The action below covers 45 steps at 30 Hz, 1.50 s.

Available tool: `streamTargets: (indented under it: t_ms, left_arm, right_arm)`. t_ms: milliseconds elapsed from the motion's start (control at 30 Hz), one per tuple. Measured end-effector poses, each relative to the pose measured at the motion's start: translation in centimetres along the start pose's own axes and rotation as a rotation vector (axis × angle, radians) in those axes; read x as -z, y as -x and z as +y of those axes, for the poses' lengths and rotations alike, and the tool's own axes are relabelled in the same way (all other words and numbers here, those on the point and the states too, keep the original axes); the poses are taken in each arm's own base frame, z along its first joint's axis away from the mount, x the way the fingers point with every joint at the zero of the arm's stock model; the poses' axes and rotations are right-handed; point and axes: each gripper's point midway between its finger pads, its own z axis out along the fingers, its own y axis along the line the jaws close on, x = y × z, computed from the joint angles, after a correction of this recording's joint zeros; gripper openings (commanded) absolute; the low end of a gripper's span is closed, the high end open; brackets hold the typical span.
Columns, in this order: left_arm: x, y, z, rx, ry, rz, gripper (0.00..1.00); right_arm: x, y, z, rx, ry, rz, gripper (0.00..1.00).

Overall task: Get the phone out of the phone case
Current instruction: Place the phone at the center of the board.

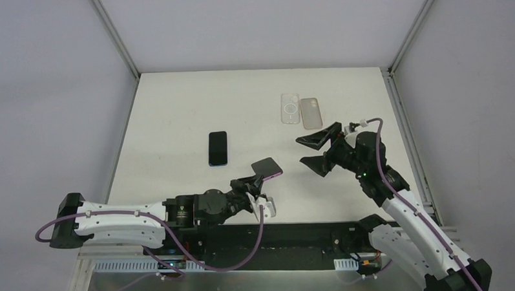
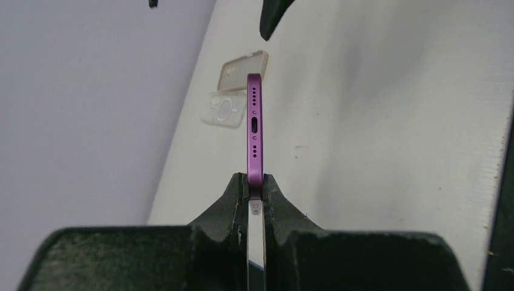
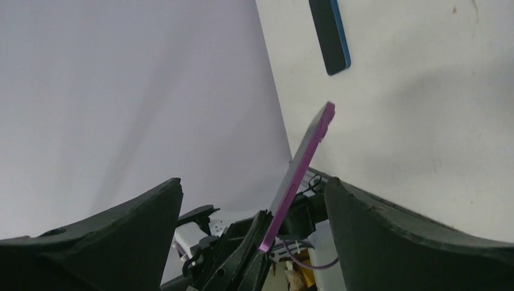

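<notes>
Top external, two phones, left hand (image 1: 255, 179) clamping purple phone (image 1: 266, 166), blue phone (image 1: 218, 148) flat, two cases (image 1: 290, 109) (image 1: 311, 112), right hand (image 1: 300, 150) spread wide

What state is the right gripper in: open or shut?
Open. The right gripper has its fingers wide apart, holding nothing; the purple phone is clamped in the left gripper.
</notes>
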Motion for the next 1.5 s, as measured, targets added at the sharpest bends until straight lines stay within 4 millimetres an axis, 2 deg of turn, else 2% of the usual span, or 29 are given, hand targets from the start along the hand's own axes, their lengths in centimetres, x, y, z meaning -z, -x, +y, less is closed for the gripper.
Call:
streamTargets:
  t_ms: [67, 200, 300, 433, 600, 733, 1000, 1067, 1167, 1500]
  left_arm:
    - [-0.5, 0.6, 0.1, -0.075, -0.002, -0.024, 0.00]
    - [-1.8, 1.7, 0.6, -0.225, 0.032, -0.053, 0.00]
    - [-2.7, 2.3, 0.8, -0.342, 0.053, -0.062, 0.00]
    - [-3.0, 3.1, 1.0, -0.435, 0.078, -0.082, 0.00]
    - [-3.0, 4.0, 1.3, -0.486, 0.128, -0.113, 0.00]
    - [-3.2, 4.3, 1.3, -0.494, 0.141, -0.123, 0.00]
    - [-3.3, 4.6, 1.5, -0.472, 0.160, -0.135, 0.00]
    - [-3.3, 4.7, 1.7, -0.465, 0.171, -0.133, 0.00]
    - [-3.2, 4.6, 2.0, -0.455, 0.189, -0.125, 0.00]
    - [-2.9, 4.6, 2.2, -0.396, 0.202, -0.142, 0.00]
  right_arm:
    - [0.8, -1.1, 0.4, -0.024, 0.011, 0.040, 0.88]
    - [1.3, -2.9, -0.2, -0.075, -0.028, 0.121, 0.85]
    - [1.7, -3.7, 0.0, -0.101, -0.040, 0.165, 0.78]
    - [1.6, -4.3, 0.9, -0.116, -0.034, 0.203, 0.70]
    - [0.5, -5.3, 1.3, -0.133, -0.048, 0.275, 0.57]
    - [-0.4, -6.0, 1.3, -0.146, -0.059, 0.316, 0.43]
    - [-1.1, -6.3, 2.9, -0.153, 0.002, 0.346, 0.28]
    - [-1.3, -6.4, 3.0, -0.154, 0.008, 0.352, 0.20]
    - [-1.5, -6.6, 3.0, -0.148, 0.007, 0.358, 0.01]
    - [-1.4, -6.9, 2.8, -0.050, 0.030, 0.353, 0.00]
